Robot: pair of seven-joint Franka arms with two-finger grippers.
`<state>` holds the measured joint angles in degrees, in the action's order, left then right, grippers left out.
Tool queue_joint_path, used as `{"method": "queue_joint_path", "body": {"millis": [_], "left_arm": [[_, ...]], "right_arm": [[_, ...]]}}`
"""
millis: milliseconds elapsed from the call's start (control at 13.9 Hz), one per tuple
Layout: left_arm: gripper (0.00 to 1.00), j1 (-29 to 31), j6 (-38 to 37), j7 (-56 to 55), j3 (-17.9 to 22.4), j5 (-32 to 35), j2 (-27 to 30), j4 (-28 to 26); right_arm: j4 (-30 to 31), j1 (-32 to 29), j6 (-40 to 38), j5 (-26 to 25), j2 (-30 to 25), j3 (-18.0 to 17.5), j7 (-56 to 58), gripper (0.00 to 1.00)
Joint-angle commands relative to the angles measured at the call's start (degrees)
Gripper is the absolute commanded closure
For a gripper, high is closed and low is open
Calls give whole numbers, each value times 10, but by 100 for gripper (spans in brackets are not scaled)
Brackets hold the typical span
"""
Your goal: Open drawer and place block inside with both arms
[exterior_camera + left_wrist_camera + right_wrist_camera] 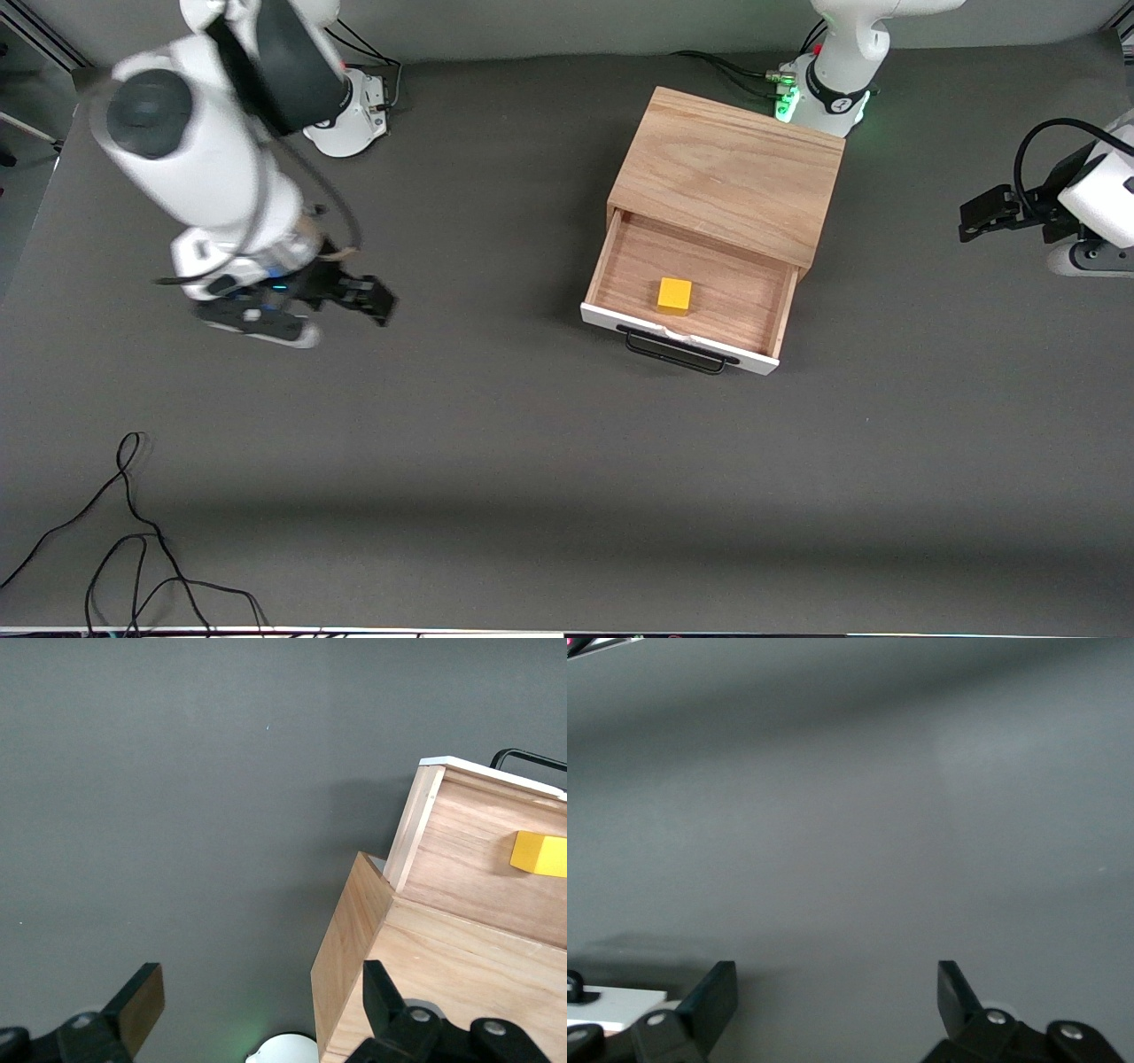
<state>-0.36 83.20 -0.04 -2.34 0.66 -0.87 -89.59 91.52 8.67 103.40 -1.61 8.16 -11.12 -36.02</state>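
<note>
The right gripper (376,301), spread wide and empty, is held over bare table near the right arm's end. The left gripper (979,217), likewise wide and empty, hangs at the opposite edge. The yellow block (675,295) lies inside the pulled-out drawer (620,288), and only the left arm seems parked.
</note>
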Motion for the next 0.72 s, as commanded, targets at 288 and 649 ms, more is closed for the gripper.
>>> {"method": "queue_joint_path", "body": {"millis": [288,649], "left_arm": [[0,-6,3,6,3,2,4,-6],[0,-6,3,6,3,2,4,-9]], "right_arm": [[67,-1,-25,38,-84,158,289,0],[31,-1,-69,-9,-71,171,299,0]]}}
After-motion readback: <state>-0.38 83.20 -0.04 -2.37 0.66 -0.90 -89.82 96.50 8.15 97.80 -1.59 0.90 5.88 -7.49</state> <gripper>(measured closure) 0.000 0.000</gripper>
